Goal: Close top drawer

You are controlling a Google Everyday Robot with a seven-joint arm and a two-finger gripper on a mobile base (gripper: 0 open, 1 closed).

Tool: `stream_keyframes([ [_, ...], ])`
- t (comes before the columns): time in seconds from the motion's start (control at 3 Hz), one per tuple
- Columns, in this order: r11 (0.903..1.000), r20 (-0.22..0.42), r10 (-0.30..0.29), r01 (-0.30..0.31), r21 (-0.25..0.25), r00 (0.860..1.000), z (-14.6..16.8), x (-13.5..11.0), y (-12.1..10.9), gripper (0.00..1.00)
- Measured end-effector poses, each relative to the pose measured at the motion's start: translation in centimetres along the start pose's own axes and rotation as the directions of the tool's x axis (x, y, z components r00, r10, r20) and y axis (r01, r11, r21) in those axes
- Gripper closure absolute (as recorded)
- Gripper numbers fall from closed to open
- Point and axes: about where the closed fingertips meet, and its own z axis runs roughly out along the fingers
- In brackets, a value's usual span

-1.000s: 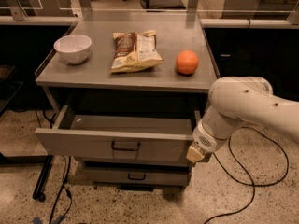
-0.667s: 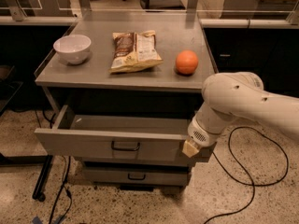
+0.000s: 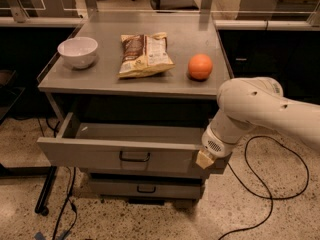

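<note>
The robot's white arm holds its gripper [image 3: 206, 158] at the right end of the wide, shallow grey metal top drawer [image 3: 95, 153], seemingly touching its front panel. The drawer stands pulled well out beneath the grey worktop [image 3: 100, 79], stretching away to the gripper's left. Whether the gripper is wide or narrow cannot be told. The closing push looks about to begin, and the next move calls for a straight, level shove inward. The small dark loop handle [image 3: 134, 157], left of the gripper, is untouched.
</note>
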Motion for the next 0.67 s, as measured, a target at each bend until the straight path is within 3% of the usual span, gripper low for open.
stream_keyframes([
  [0.67,1.0,0.0,0.0,0.0,0.0,1.0,0.0,0.0,0.0,0.13],
])
